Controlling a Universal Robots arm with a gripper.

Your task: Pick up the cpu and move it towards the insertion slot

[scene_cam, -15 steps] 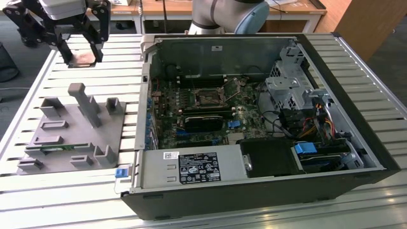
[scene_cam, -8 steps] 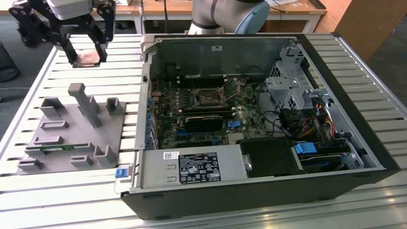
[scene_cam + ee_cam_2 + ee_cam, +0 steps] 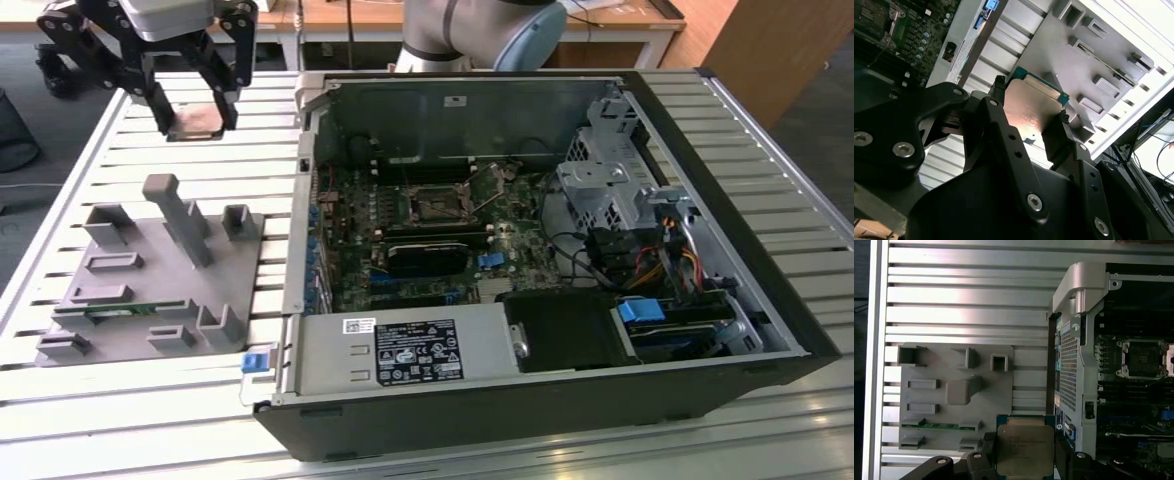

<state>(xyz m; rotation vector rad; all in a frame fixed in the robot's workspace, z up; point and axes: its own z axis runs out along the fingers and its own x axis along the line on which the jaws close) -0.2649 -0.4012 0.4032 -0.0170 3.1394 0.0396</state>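
My gripper hangs above the slatted table at the exterior view's upper left, shut on the cpu. The cpu is a flat square chip with a shiny metal lid and a green rim, pinched by its two edges between black fingers. In the second wrist view its lid glints between the fingers. The insertion slot is a silver-framed socket with a dark centre on the motherboard inside the open case, to the exterior view's right of the gripper. The first wrist view shows the slot too.
A grey fixture plate with raised blocks lies on the table below the gripper, with a green memory strip in one holder. The case's side wall stands between gripper and motherboard. A black heatsink block, drive cage and power supply sit inside.
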